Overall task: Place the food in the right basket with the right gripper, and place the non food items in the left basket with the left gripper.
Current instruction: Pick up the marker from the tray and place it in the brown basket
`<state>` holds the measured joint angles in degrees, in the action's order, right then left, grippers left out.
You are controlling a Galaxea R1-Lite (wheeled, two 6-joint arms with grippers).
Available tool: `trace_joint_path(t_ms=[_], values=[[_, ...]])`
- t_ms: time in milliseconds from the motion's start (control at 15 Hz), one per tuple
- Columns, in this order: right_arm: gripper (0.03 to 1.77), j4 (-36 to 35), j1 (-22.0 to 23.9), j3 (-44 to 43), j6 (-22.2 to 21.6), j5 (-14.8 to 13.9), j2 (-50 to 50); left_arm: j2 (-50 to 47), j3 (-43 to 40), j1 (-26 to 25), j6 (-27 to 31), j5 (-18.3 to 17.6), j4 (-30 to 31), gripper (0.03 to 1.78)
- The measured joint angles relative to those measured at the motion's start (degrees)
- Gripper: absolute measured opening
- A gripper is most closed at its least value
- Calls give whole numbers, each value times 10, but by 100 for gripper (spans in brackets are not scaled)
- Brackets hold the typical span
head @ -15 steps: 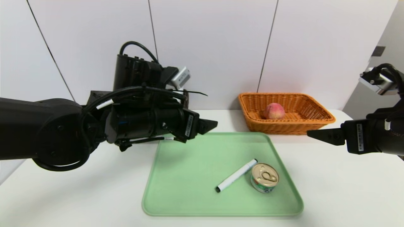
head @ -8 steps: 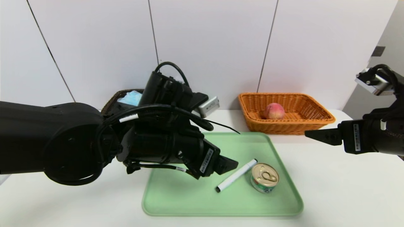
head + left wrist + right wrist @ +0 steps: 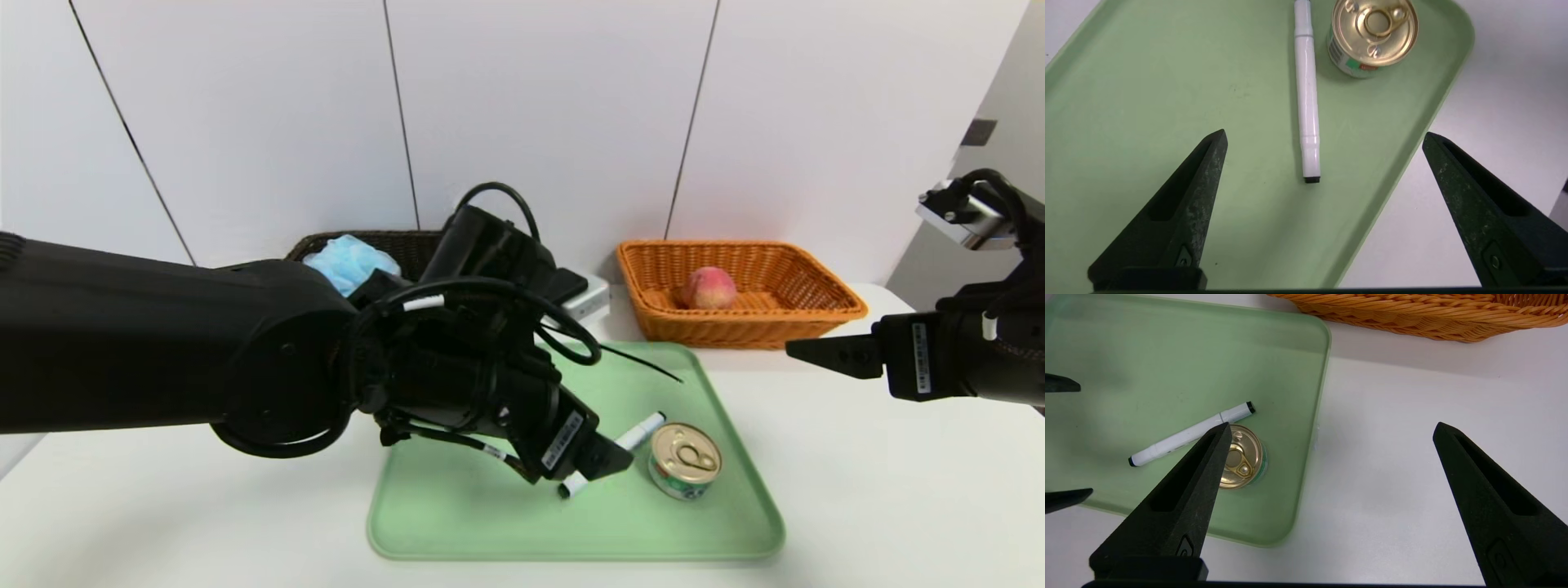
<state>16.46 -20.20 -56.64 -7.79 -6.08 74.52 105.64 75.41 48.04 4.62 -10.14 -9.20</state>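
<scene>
With puff already in the dark basket, left gripper, jaws wide apart, hovers over the pen on the tray; next: lower, straddle, close. Can beside pen. Peach in orange basket. Right gripper spread, empty, parked above the table.

You can read no text here: the tin can's label and the white stickers on the arms are illegible.
</scene>
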Motion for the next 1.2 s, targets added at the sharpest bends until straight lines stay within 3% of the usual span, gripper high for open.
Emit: trace_joint_path(t_ms=[200,400,600,1200], values=[[170,0,0,3,-1,0,0,28,32,9,33,14,-27,169],[170,-1,1,3,-2,0,0,61,45,15,60,62,-26,169],[170,-5,4,7,-2,2,0,91,60,17,59,81,-25,169],[170,-38,14,28,-1,12,-2,141,101,17,47,90,-23,169]])
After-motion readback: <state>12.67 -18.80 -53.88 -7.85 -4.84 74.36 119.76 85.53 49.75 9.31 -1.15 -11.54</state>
